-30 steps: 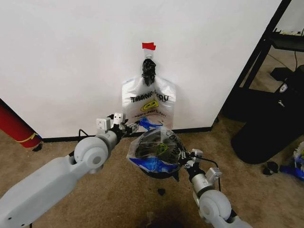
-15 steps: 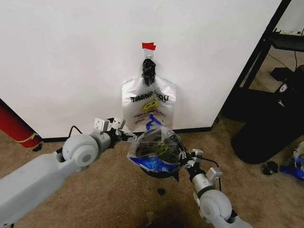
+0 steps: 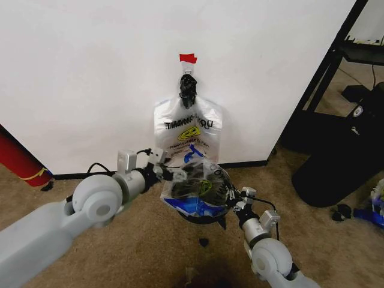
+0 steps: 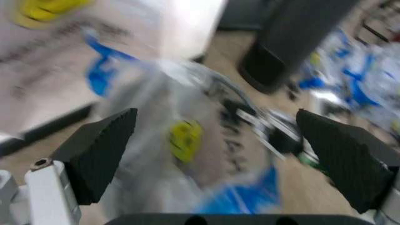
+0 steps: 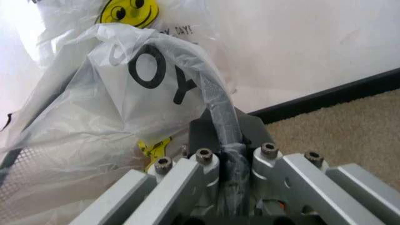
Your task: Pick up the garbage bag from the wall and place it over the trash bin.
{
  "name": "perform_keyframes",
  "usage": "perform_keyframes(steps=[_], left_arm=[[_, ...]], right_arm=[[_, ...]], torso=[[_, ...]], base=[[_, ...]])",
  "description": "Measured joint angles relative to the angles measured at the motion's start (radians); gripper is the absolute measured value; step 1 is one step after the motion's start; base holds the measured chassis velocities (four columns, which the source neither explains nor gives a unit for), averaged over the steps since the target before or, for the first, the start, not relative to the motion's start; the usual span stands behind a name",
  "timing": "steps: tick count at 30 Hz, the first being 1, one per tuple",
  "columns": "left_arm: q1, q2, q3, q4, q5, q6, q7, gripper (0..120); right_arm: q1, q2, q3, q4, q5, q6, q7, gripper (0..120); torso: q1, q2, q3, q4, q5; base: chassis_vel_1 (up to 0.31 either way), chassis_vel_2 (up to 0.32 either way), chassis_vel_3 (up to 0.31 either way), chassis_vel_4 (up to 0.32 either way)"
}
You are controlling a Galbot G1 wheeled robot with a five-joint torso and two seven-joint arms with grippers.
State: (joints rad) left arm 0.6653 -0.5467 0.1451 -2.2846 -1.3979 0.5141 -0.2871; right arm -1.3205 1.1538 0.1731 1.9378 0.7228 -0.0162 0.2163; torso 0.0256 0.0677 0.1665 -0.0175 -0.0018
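Note:
The garbage bag (image 3: 195,187), thin white plastic with black print, a yellow smiley and blue patches, lies draped over the trash bin (image 3: 207,219) on the carpet below the wall (image 3: 90,72). My left gripper (image 3: 171,174) is open at the bag's left side, its black fingers (image 4: 100,152) spread wide with the bag (image 4: 187,154) just beyond them. My right gripper (image 3: 231,201) is on the bin's right side. In the right wrist view it (image 5: 228,159) is shut on the bin's black rim (image 5: 218,105), with bag plastic (image 5: 125,103) caught over the rim.
More same-print bags (image 3: 187,135) hang from a black knot (image 3: 188,90) under red tape (image 3: 188,58). A big black bin (image 3: 336,162) and a black shelf frame (image 3: 327,66) stand at the right, and a red cylinder (image 3: 18,159) leans at the left. Small debris lies on the carpet.
My left arm has risen and its gripper has shifted right, closer to the bag on the bin. The right arm and the bin have not moved.

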Motion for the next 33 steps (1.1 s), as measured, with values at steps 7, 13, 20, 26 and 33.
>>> perform_keyframes(steps=[7, 13, 20, 26, 33], left_arm=[[0.006, -0.003, 0.086, -0.028, 0.019, 0.043, 0.010, 100], [-0.016, -0.038, 0.164, -0.007, 0.035, 0.056, -0.022, 100], [-0.043, -0.060, 0.238, 0.053, 0.127, 0.065, -0.035, 100], [-0.042, -0.059, 0.246, 0.063, 0.154, 0.063, -0.053, 84], [-0.038, -0.058, 0.245, 0.061, 0.155, 0.048, -0.064, 63]], right_arm=[[-0.002, -0.003, 0.008, 0.013, 0.011, -0.004, 0.002, 1], [-0.002, -0.002, 0.008, 0.015, 0.011, -0.004, 0.005, 1], [0.000, -0.004, 0.007, 0.020, 0.011, -0.006, 0.006, 1], [0.007, -0.004, 0.003, 0.019, 0.012, -0.006, 0.006, 1], [0.018, -0.003, -0.005, 0.010, 0.012, -0.007, 0.008, 1]], torso=[[0.000, 0.000, 0.000, 0.0000, -0.0004], [0.000, 0.000, 0.000, 0.0000, -0.0001], [0.000, 0.000, 0.000, -0.0001, -0.0001], [0.000, 0.000, 0.000, 0.0000, -0.0001], [0.000, 0.000, 0.000, 0.0000, -0.0002]], base=[[0.000, 0.000, 0.000, 0.000], [0.000, 0.000, 0.000, 0.000], [0.000, 0.000, 0.000, 0.000], [0.000, 0.000, 0.000, 0.000], [0.000, 0.000, 0.000, 0.000]])
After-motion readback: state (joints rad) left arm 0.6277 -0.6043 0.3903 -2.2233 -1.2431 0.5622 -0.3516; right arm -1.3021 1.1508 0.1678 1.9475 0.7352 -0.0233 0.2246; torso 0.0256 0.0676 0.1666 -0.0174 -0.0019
